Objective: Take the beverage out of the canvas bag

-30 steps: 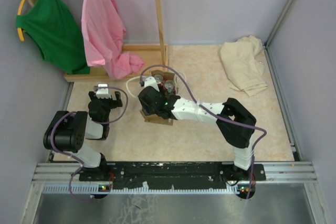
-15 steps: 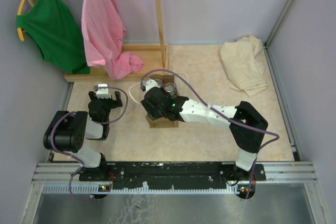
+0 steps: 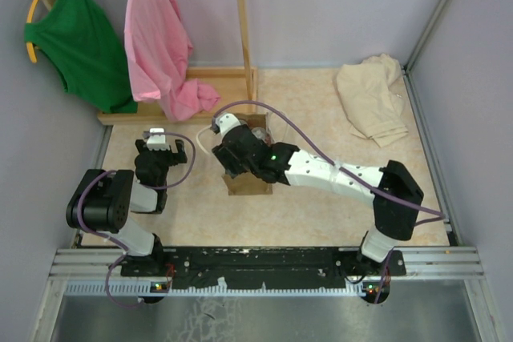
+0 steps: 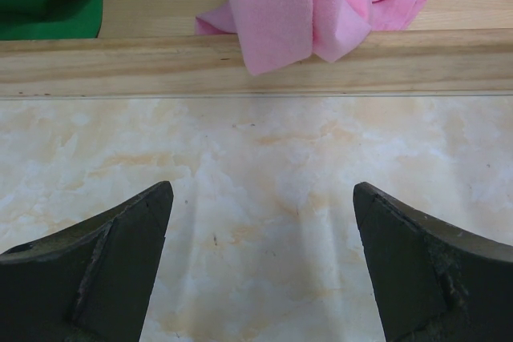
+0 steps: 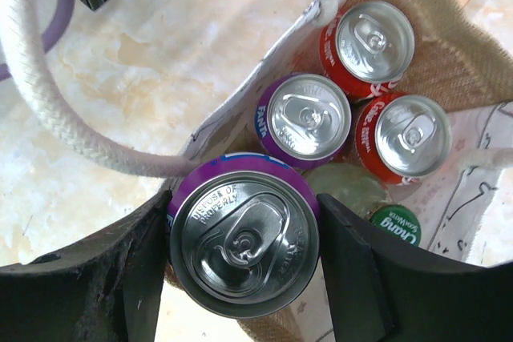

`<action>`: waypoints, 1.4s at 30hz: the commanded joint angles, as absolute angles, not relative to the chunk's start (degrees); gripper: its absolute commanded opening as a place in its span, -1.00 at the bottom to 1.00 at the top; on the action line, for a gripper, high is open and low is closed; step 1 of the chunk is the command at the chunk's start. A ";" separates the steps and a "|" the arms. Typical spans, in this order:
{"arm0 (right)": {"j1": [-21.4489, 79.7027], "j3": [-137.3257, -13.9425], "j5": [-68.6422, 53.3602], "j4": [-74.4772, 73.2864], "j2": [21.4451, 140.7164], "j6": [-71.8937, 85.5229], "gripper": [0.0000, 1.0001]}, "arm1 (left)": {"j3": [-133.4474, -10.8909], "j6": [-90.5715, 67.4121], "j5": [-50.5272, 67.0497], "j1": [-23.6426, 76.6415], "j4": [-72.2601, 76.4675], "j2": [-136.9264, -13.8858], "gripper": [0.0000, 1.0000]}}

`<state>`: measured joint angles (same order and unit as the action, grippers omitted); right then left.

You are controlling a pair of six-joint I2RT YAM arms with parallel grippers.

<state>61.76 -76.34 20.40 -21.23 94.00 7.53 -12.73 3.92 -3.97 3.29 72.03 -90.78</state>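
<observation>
The tan-brown canvas bag point(image 3: 244, 184) stands at mid-table, and its burlap wall point(image 5: 449, 38) and white rope handle point(image 5: 48, 110) show in the right wrist view. My right gripper point(image 5: 244, 230) is shut on a purple can point(image 5: 240, 246) and holds it upright over the bag's near-left corner. Inside the bag stand another purple can point(image 5: 307, 120), two red cans point(image 5: 373, 42) point(image 5: 411, 138) and a green-capped bottle point(image 5: 397, 226). In the top view my right gripper point(image 3: 232, 150) covers the bag's mouth. My left gripper point(image 4: 263, 262) is open and empty over bare table, left of the bag point(image 3: 160, 146).
A wooden rack base point(image 3: 200, 94) with a pink garment point(image 3: 160, 46) and a green garment point(image 3: 76, 38) stands at the far left. A cream cloth heap point(image 3: 370, 98) lies far right. The wooden rail point(image 4: 256, 62) lies just ahead of my left gripper.
My right arm has stretched out, its elbow swinging right and its wrist shifting slightly far-left over the bag. The left arm has not moved.
</observation>
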 commanded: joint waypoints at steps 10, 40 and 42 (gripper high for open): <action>61.79 -89.52 31.10 -19.39 85.52 -0.70 -1.00 | -13.80 4.08 -4.26 3.68 73.65 -91.41 1.00; 18.72 -73.53 23.45 -14.08 76.83 5.45 -1.00 | -13.80 4.13 -4.29 3.64 73.65 -91.41 1.00; 18.48 -71.30 21.94 -13.63 77.55 6.00 -1.00 | -13.80 4.07 -4.26 3.69 73.65 -91.41 1.00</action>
